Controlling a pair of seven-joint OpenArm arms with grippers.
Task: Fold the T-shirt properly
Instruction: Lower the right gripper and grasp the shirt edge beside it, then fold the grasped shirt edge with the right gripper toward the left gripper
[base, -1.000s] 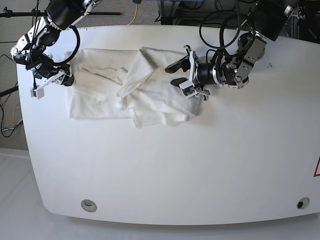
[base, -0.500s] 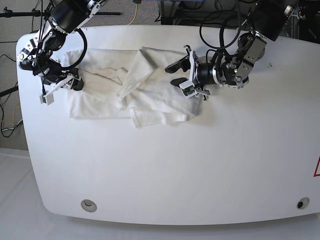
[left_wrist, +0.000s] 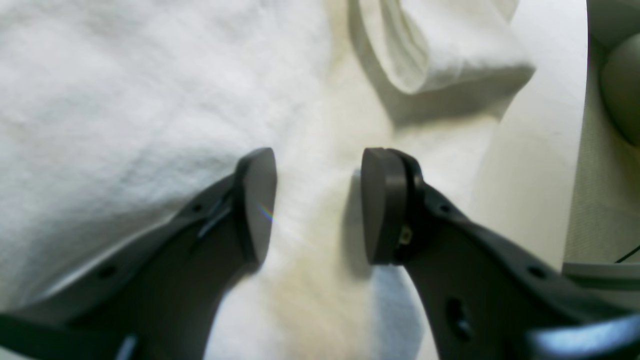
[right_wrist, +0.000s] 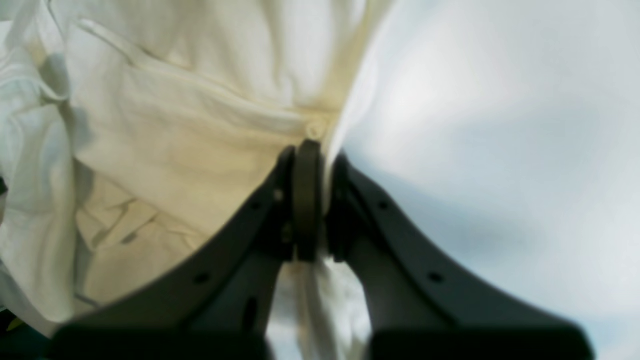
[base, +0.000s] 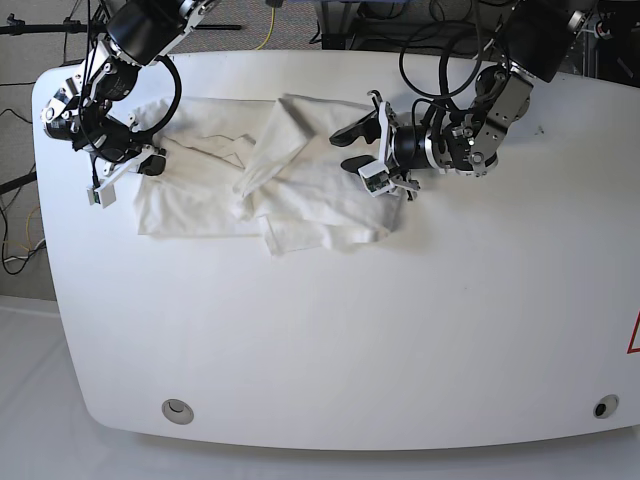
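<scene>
1. Lying crumpled on the far half of the white counter: the T-shirt, white, bunched into loose folds, no print showing from any view.
2. Stretching from the left side of the base view, near the counter's edge, across to about the middle, with a thick ridge of cloth heaped diagonally through it.
3. Down at the shirt's left edge in the base view: the right gripper, jaws clenched on the fabric.
4. Confirmed up close from the right wrist view: right gripper with both dark pads pressed together, a thin edge of the T-shirt pinched between them, hem seam running right up to the grip.
5. To the right of that pinch in the wrist view, only bare pale counter.
6. Over at the shirt's other end, on the right of the base view: the left gripper, lying nearly level just above the cloth's edge, jaws released and spread.
7. From the left wrist view: left gripper, a clear gap between the two dark pads, nothing gripped, soft white T-shirt filling the view beneath and between them.
8. Beyond the pads, a rolled fold of cloth standing up near the counter edge.
9. Both arms well apart, one at each end of the garment.
</scene>
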